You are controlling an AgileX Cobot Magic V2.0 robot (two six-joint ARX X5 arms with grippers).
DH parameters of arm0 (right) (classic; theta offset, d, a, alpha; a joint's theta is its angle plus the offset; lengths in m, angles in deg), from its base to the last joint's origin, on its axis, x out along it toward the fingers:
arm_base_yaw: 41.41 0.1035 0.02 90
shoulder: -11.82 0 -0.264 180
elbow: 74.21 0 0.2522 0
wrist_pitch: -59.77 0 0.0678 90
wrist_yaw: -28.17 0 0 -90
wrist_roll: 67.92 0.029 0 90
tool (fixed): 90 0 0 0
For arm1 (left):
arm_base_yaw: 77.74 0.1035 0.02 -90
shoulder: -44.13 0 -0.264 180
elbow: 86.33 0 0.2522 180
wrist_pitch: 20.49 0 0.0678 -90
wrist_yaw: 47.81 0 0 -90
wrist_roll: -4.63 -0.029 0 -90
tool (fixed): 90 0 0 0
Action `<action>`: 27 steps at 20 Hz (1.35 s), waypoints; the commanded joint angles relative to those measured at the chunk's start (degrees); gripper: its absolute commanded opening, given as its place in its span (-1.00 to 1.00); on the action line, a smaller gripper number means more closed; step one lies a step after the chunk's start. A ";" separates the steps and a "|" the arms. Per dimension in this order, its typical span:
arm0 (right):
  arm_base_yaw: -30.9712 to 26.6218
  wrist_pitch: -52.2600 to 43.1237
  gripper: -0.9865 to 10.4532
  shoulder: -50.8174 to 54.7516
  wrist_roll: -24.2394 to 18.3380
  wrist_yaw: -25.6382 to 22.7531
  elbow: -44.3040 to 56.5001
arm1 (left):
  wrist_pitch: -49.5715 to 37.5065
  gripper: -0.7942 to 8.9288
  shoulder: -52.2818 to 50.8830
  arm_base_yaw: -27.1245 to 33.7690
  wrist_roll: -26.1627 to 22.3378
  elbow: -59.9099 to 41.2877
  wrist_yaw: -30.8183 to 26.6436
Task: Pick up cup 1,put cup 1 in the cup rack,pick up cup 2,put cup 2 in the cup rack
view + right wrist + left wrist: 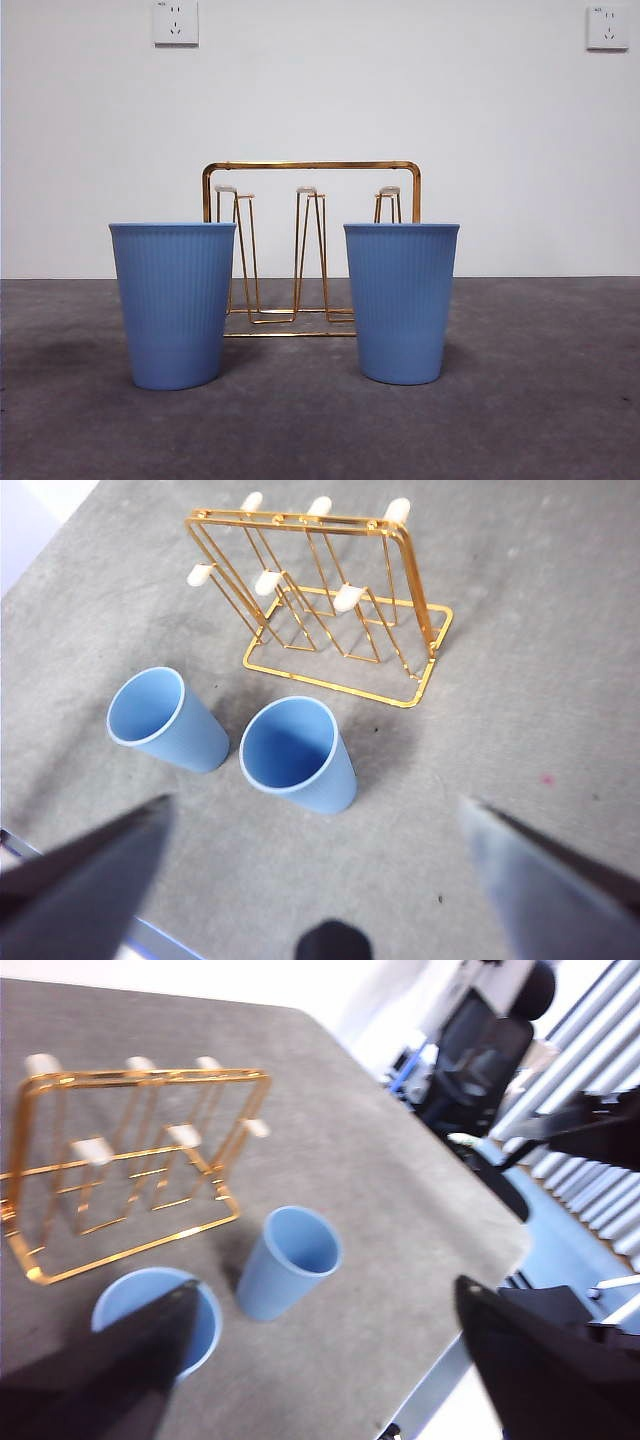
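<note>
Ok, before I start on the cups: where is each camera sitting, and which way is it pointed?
Front view: low, at table height, looking level at two blue cups, one and the other, with the cup rack behind them; no arm shows.
Left wrist view: on the left arm, high, angled down; the left hand shows open.
Right wrist view: on the right arm, looking steeply down; the right hand shows open.
All three share both cups and the rack.

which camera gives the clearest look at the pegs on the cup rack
The right wrist view: the cup rack is sharp, seen from above, with all six white-tipped pegs unobstructed. The front view shows it level, with the blue cups covering its sides. The left wrist view shows it whole but blurred.
</note>
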 commanded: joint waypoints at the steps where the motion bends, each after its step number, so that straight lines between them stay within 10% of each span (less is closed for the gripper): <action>1: 2.19 -1.70 0.11 -3.72 1.29 0.15 -0.35 | -3.43 0.65 0.68 -1.18 2.56 0.20 2.91; 18: 23.74 -9.11 0.09 -43.06 5.66 -22.64 -9.68 | -7.80 0.65 3.82 -6.32 4.57 0.42 6.47; 24: 24.06 -9.03 -0.17 -49.62 6.58 -23.17 -9.66 | -7.96 0.65 3.82 -6.64 5.99 0.42 6.64; 27: 24.06 -9.25 -0.68 -50.84 6.51 -22.93 -9.66 | -8.85 0.65 3.82 -7.54 8.46 0.42 6.71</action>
